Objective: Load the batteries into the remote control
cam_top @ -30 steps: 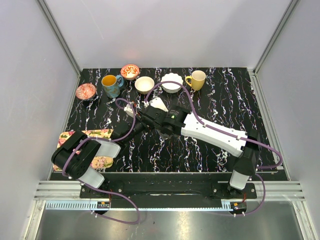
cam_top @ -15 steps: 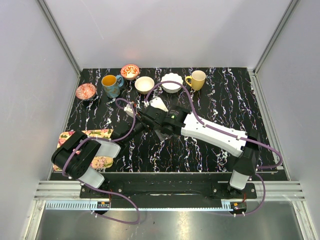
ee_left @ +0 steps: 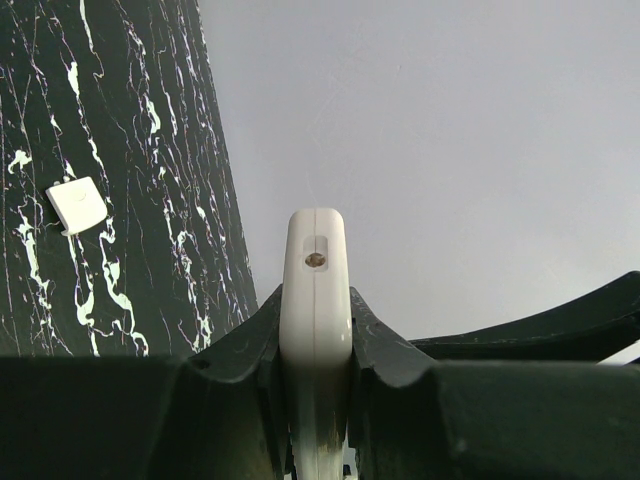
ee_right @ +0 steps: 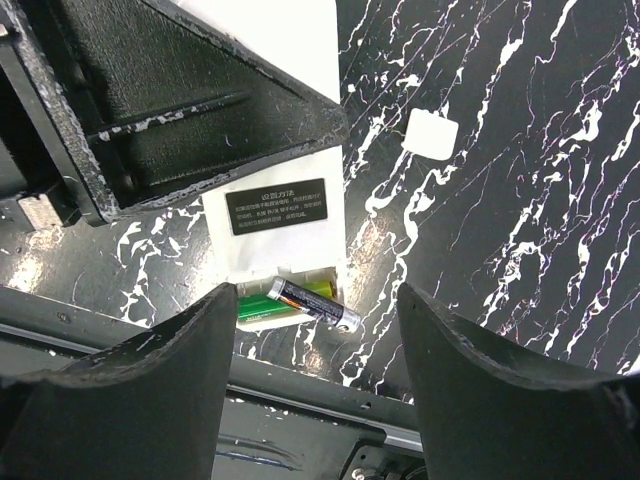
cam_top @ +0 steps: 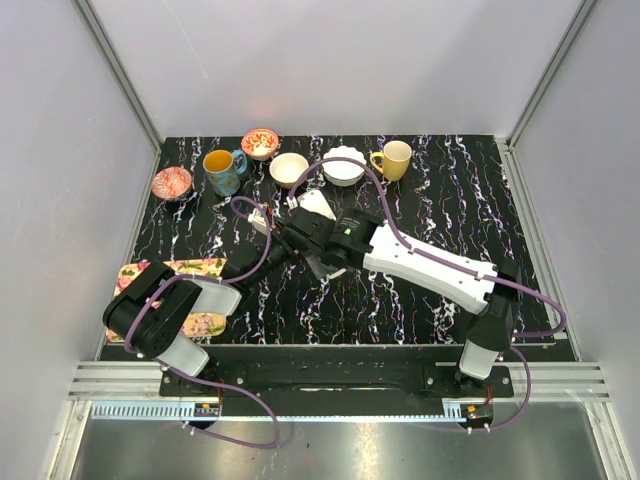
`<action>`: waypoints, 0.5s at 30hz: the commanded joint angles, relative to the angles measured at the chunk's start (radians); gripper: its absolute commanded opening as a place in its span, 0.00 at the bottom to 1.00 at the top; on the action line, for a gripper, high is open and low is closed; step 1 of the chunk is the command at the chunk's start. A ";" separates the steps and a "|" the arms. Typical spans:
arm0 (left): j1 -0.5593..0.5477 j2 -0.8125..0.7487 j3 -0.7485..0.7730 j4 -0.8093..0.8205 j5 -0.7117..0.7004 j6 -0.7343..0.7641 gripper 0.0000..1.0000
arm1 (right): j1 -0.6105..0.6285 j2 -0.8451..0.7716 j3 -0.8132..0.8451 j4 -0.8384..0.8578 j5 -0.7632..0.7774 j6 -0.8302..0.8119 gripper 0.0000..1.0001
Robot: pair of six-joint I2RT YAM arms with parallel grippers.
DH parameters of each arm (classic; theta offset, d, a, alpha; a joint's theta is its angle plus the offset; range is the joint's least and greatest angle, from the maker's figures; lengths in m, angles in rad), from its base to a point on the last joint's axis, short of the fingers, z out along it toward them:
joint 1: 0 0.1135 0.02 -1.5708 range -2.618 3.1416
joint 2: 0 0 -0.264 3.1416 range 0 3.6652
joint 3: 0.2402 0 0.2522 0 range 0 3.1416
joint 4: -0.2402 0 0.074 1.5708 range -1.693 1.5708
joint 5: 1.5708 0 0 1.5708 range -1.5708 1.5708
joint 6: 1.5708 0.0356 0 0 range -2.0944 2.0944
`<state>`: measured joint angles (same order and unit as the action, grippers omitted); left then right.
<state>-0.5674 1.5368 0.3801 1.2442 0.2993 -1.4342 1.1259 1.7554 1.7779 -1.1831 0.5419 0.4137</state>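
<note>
- left gripper (ee_left: 315, 345) clamped tight on the flat white rectangular plastic remote control (ee_left: 315, 262), which sits edge-on between its fingers
- remote is in the air near the centre, above the black white-veined table (ee_right: 520, 230), label side and open battery bay facing the right wrist camera
- two slim cylindrical batteries (ee_right: 290, 300) at the bay: green one lying inside, darker one slanted across it with one end past the bay edge
- right gripper (ee_right: 315, 340) over the bay, jaws wide apart, holding nothing
- thin white back-cover panel (ee_right: 432, 132) flat on the table, apart from the remote
</note>
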 commanded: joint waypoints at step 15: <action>-0.003 -0.009 0.039 0.420 0.006 -0.040 0.00 | 0.011 -0.442 -0.331 0.123 0.086 0.160 0.19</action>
<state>-0.5674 1.5387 0.3805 1.2442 0.3019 -1.4509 1.1278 1.3758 1.5356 -1.1294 0.6151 0.5079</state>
